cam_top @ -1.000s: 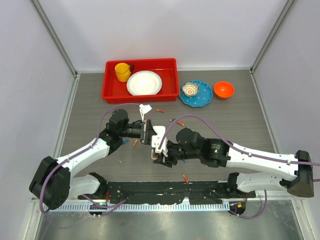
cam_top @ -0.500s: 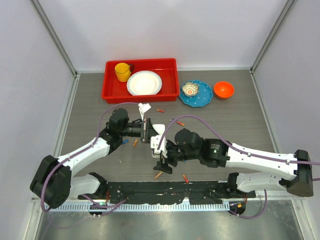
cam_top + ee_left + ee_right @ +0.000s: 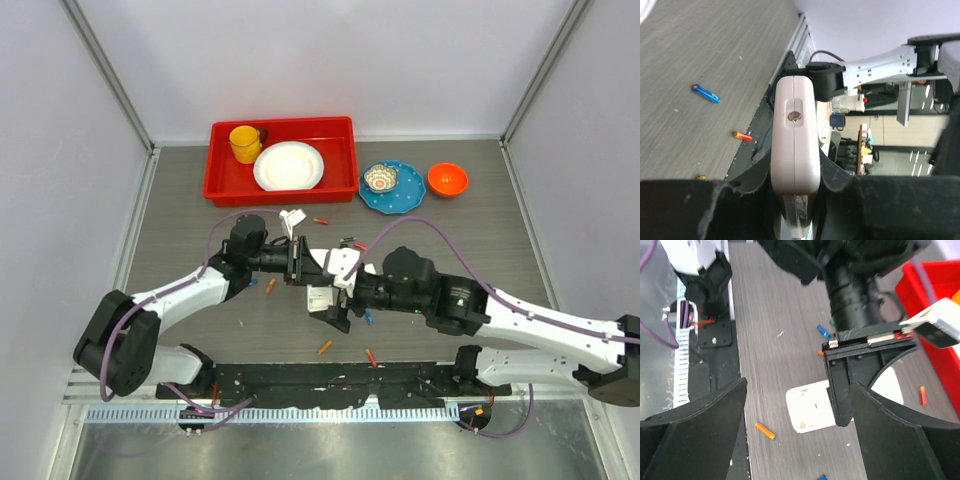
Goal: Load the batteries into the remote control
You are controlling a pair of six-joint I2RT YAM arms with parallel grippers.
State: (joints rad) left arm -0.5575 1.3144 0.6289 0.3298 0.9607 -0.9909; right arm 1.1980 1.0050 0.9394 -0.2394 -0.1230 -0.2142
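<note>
The white remote control (image 3: 320, 296) hangs well above the table, edge-on in the left wrist view (image 3: 794, 131), with my left gripper (image 3: 795, 175) shut on its end. My right gripper (image 3: 795, 435) is open and empty, its fingers spread on either side of the remote (image 3: 812, 407) from the opposite side. The two grippers, left (image 3: 298, 264) and right (image 3: 331, 292), face each other at the table's middle. An orange battery (image 3: 765, 430) lies on the table below the open jaws. It lies near the front edge (image 3: 324, 347). A blue battery (image 3: 705, 93) lies further off.
More batteries lie scattered: red (image 3: 371, 357), orange (image 3: 270, 285), red (image 3: 320, 220). A small white piece (image 3: 291, 218) is fixed to the left gripper. A red tray (image 3: 225, 185) holds a yellow cup (image 3: 244, 143) and white plate (image 3: 288, 165). A blue plate (image 3: 393, 200) and orange bowl (image 3: 447, 179) stand at the back right.
My right gripper has opened, and an orange battery now lies on the table near the front edge. Both grippers and the remote have shifted slightly right.
</note>
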